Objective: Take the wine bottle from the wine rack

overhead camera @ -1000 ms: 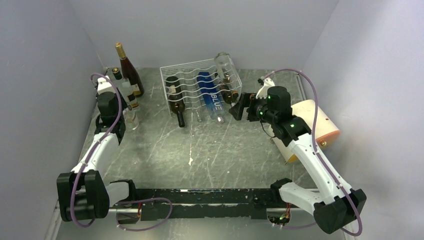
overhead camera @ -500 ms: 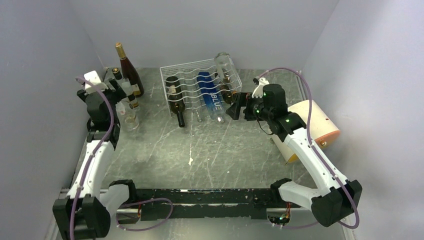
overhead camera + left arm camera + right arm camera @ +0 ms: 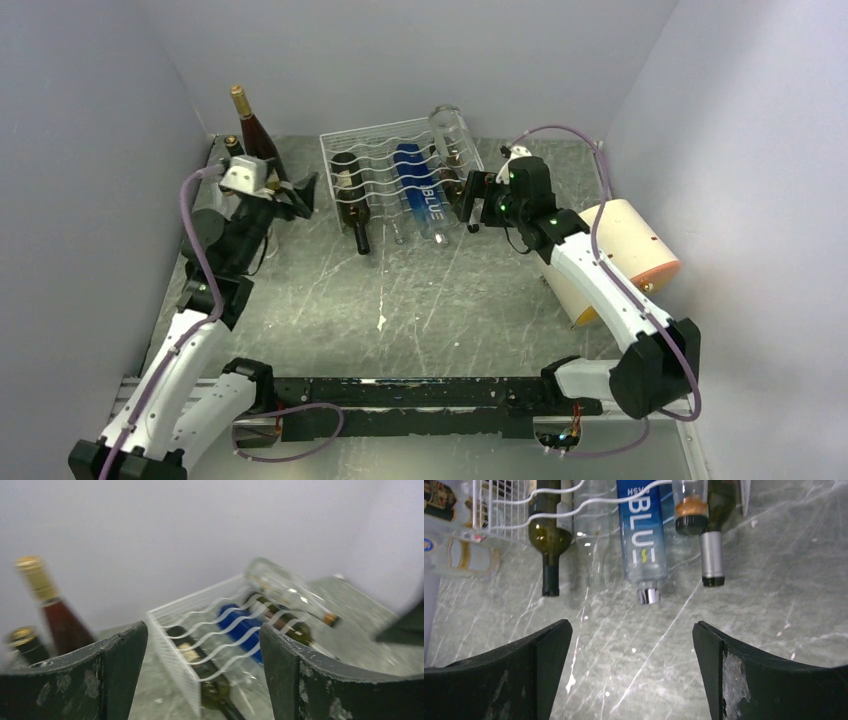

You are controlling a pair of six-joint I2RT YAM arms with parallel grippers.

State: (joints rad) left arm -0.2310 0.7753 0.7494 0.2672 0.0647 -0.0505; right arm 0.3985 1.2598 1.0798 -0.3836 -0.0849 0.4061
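The white wire wine rack (image 3: pixel 400 160) stands at the back of the table with several bottles lying in it, necks toward me. They are a dark green bottle (image 3: pixel 350 205), a blue bottle (image 3: pixel 424 196), and a dark bottle with a silver capsule (image 3: pixel 711 555) under a clear one (image 3: pixel 448 128). My left gripper (image 3: pixel 298 196) hangs open just left of the rack, holding nothing. The rack (image 3: pixel 185 645) and dark green bottle (image 3: pixel 210 680) show between its fingers. My right gripper (image 3: pixel 478 200) is open at the rack's front right corner. It (image 3: pixel 631 624) hovers over bare table below the blue bottle (image 3: pixel 641 540).
A red wine bottle with a gold top (image 3: pixel 255 135) and a smaller bottle (image 3: pixel 235 150) stand upright at the back left, behind my left arm. A cream-and-orange cylinder (image 3: pixel 625 250) lies on its side at the right, next to my right arm. Grey walls close in three sides.
My left gripper opened, let go of the upright bottle at the left and swung right toward the rack. My right gripper moved a little closer to the rack's front right corner.
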